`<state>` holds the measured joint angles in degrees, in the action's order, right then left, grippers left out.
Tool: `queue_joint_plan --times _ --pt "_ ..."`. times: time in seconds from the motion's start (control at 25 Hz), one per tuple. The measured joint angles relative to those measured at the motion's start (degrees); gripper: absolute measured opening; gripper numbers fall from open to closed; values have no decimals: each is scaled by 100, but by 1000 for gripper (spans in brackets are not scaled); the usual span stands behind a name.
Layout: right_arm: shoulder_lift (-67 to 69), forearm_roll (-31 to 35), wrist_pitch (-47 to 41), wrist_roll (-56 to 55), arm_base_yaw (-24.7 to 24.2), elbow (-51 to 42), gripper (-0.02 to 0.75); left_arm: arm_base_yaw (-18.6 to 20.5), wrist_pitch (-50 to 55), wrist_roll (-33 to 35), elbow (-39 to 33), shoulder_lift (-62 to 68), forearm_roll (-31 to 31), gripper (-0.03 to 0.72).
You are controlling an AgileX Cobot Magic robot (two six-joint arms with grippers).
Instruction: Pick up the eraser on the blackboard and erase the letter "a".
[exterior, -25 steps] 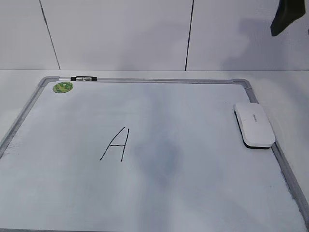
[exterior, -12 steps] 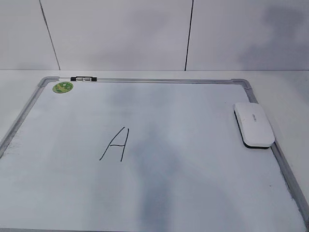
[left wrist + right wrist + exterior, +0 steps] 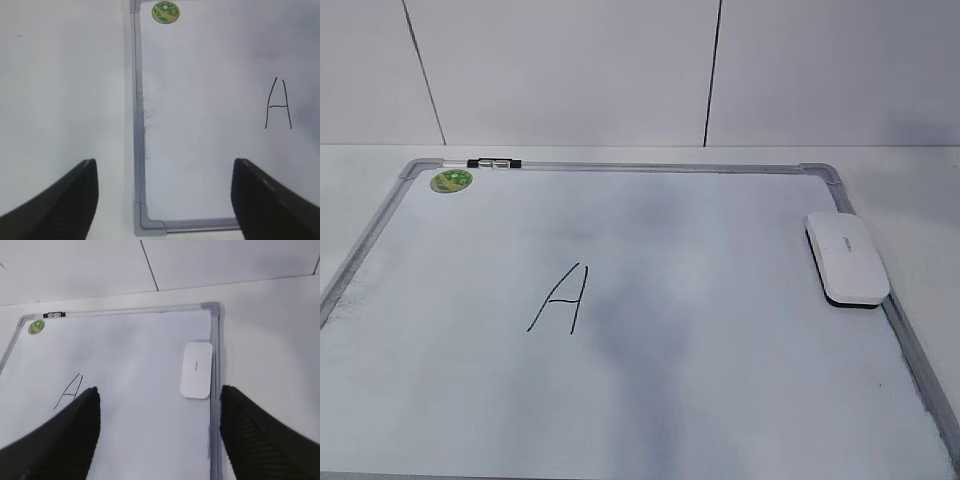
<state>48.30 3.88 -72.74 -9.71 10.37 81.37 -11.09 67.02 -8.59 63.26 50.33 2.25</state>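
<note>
Exterior view shows the eraser [image 3: 847, 258] lying on the blackboard [image 3: 720, 400] against its right frame, only a capital "A" [image 3: 560, 298] remaining; both grippers [image 3: 162, 200] [image 3: 157, 432] hang spread, empty, pulled clear above.

Looks like a lab or test bench set up for robot trials, not a lived-in room. Plain white table [image 3: 920, 190], bare apart from the blackboard [image 3: 620, 166], which lies flat on it rather than hanging on a wall. Behind it, blank white wall panels [image 3: 560, 70] split by thin dark seams. Black robot gripper fingers [image 3: 65, 205] show at the lower edge of both wrist views. No furniture, decor or household clutter visible; light is even and flat.
</note>
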Motion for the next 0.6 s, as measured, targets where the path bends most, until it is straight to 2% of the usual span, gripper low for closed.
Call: queue_joint_plan --times 0.24,0.6 --pt "-1194 3 -26 0 82 -975 593 0 477 -3 0 -825 0 613" --pt "-2247 3 -26 0 82 -1771 593 0 594 -12 0 -1840 -138 595"
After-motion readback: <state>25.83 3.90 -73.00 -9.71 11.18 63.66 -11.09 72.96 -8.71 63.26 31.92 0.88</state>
